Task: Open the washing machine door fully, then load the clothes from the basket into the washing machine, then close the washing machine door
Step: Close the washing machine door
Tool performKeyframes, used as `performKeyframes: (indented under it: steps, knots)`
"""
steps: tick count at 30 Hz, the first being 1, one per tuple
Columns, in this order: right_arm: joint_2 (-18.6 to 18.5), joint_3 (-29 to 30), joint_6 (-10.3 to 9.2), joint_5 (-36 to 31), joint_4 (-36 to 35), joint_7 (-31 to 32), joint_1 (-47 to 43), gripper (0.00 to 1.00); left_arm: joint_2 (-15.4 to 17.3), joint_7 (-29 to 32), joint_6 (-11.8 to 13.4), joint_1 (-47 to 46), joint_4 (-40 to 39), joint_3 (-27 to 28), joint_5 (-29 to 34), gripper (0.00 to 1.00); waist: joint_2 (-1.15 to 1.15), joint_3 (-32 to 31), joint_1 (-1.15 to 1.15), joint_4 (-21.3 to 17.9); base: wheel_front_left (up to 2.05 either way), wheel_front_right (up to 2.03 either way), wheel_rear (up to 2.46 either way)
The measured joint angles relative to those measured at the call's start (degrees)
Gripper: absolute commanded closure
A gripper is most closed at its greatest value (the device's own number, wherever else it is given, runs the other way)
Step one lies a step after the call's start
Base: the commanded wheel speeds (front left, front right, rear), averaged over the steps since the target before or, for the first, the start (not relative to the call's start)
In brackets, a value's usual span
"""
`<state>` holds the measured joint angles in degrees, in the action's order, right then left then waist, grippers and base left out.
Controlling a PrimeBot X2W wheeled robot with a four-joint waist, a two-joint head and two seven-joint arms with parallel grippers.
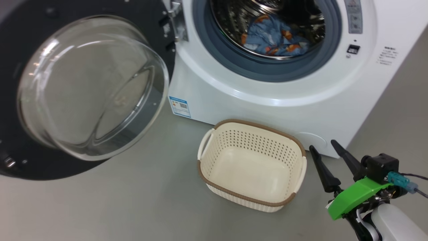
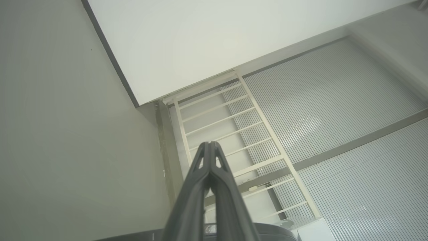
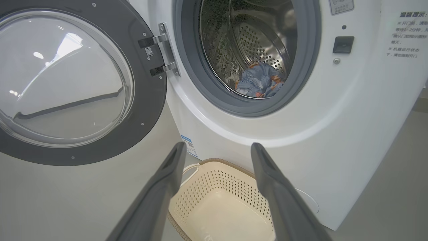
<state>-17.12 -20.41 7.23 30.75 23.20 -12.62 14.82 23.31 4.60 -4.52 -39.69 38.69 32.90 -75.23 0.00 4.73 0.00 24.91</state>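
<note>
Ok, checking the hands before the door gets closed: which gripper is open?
The right gripper: its two dark fingers stand wide apart. The left gripper has its fingers pressed together, tips touching.

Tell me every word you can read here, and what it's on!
"温馨提示": heading printed on the big white front-loading washing machine.
Small print beneath it: too blurred to read.
Blue label sticker low on the machine: too small to read.
Grey panel by the drum opening: blurred.
</note>
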Motion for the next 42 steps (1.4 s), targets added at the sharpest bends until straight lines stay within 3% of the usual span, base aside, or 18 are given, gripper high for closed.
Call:
performKeyframes:
  steps: [7, 21, 35, 42]
  knots:
    - [-0.69, 0.47, 0.0, -0.66, -2.34, 1.49, 0.71, 0.0, 3.65, -0.07, -0.65, -2.47, 11.46, 2.04, -0.98, 1.0, 0.0, 2.83, 0.0, -2.72, 0.0, 0.0, 0.0]
    - [-1.08, 2.13, 0.0, -2.85, -4.66, 3.01, 2.03, 0.0, 7.44, 4.21, -2.48, -7.03, 24.15, 3.05, -3.9, 1.0, 0.0, 8.34, 0.01, -5.28, 0.0, 0.0, 0.0]
    - [-0.34, 2.3, 0.0, -3.07, -3.78, 2.94, 2.44, 0.0, 8.81, 16.88, -2.52, -6.65, 24.68, -1.04, -3.87, 1.0, 0.0, 6.98, -0.01, -4.69, 0.0, 0.0, 0.0]
    - [0.35, 1.97, 0.0, -2.55, -2.34, 1.87, 2.39, 0.0, 9.58, 26.31, -2.52, -3.35, 20.97, -4.63, -3.75, 1.0, 0.0, 4.97, -0.01, -4.22, 0.0, 0.0, 0.0]
